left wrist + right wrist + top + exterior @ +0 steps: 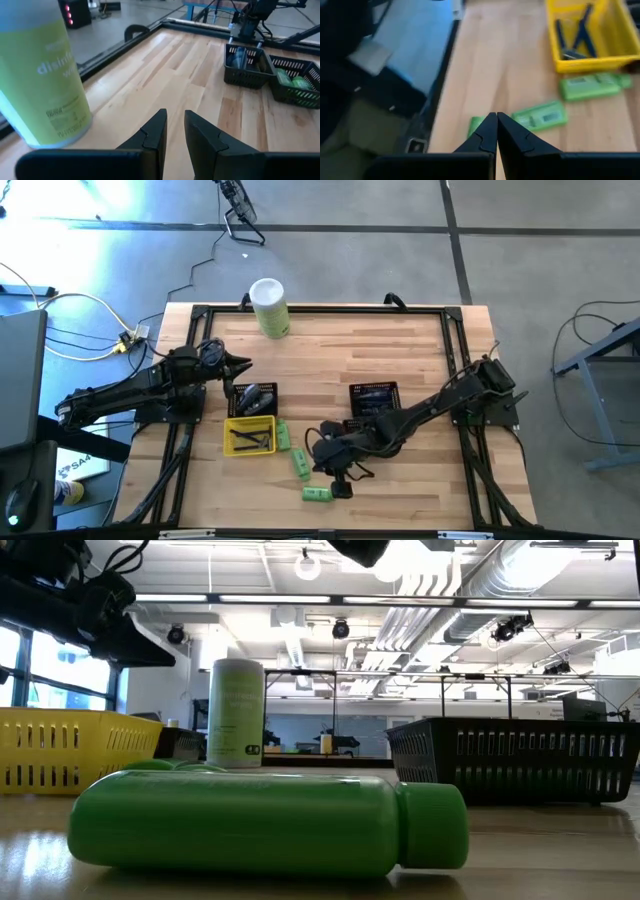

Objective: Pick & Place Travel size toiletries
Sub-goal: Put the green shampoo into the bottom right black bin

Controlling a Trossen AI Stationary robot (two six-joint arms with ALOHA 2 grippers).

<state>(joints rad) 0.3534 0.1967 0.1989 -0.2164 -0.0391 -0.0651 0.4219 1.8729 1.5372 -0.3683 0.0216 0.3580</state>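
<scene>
On the counter (400,360), a yellow tray (250,436) sits left of centre in the high view and holds several thin dark items whose kind cannot be made out. Just above it in the frame, touching its upper edge, a black mesh basket (254,398) holds dark, bluish packets. A second black basket (374,400) stands right of centre; its contents cannot be read from above, and part of it is covered by the right arm.

Three green bottles lie outside the containers, in the lower middle of the high view. One (283,435) lies just beside the tray's right wall, its long axis running up and down the frame. A second (301,464) lies below and right of it, slightly tilted. The third (317,494) lies lowest, its long axis across the frame.

The right hand (322,448) is above the counter with its fingers together and nothing between them; the second bottle is just beside it to the left, the third below it.

The left hand (240,365) hovers near the upper left, fingers a little apart and empty, pointing right across the counter, below the tall pale-green canister (269,307) at the counter's top edge.
</scene>
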